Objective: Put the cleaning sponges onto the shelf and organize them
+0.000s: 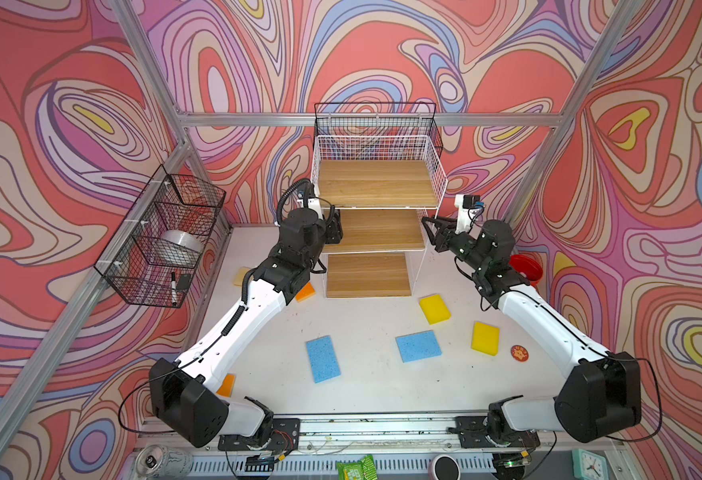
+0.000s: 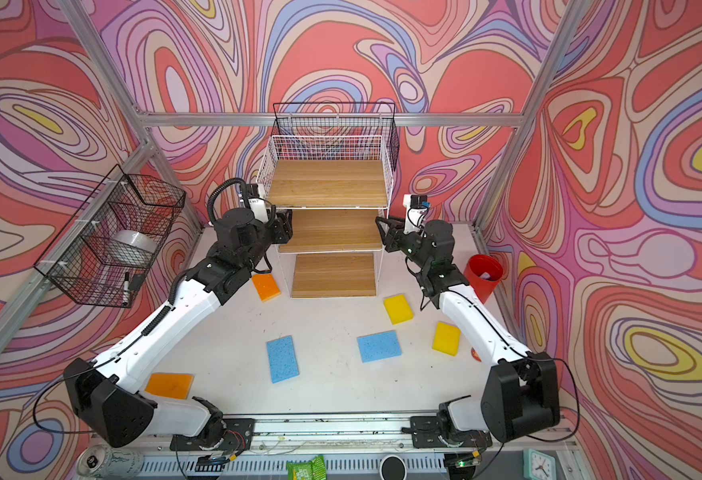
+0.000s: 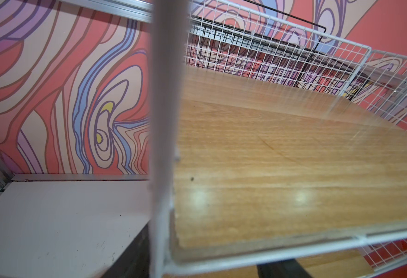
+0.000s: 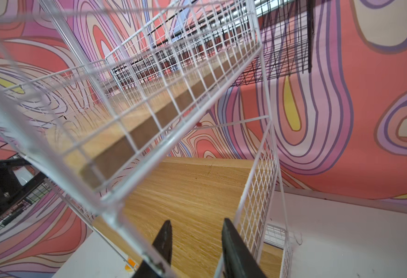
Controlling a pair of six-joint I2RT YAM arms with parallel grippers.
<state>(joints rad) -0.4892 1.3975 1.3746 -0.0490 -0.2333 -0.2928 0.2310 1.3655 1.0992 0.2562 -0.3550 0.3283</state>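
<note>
All 3 boards of the shelf (image 1: 376,183) are bare, and every sponge in view lies on the surface (image 1: 374,386). The blue sponges (image 1: 322,358) and yellow sponges (image 1: 434,308) are spread out in front of the rack. An orange sponge (image 2: 266,286) sits just beside the rack's foot under the left arm, and another orange sponge (image 2: 170,385) lies by that arm's base.

The right claw (image 4: 197,223) has its fingers apart with nothing between them, poked in over the middle board close to the wire side panel. The left claw (image 1: 334,232) is pressed up to the opposite side of that tier, and its fingers are apart.

The main risk is a finger snagging the grid wires on the way out and dragging or tipping the light rack. The right elbow is also near the red cup (image 1: 526,268) and could knock it over
</note>
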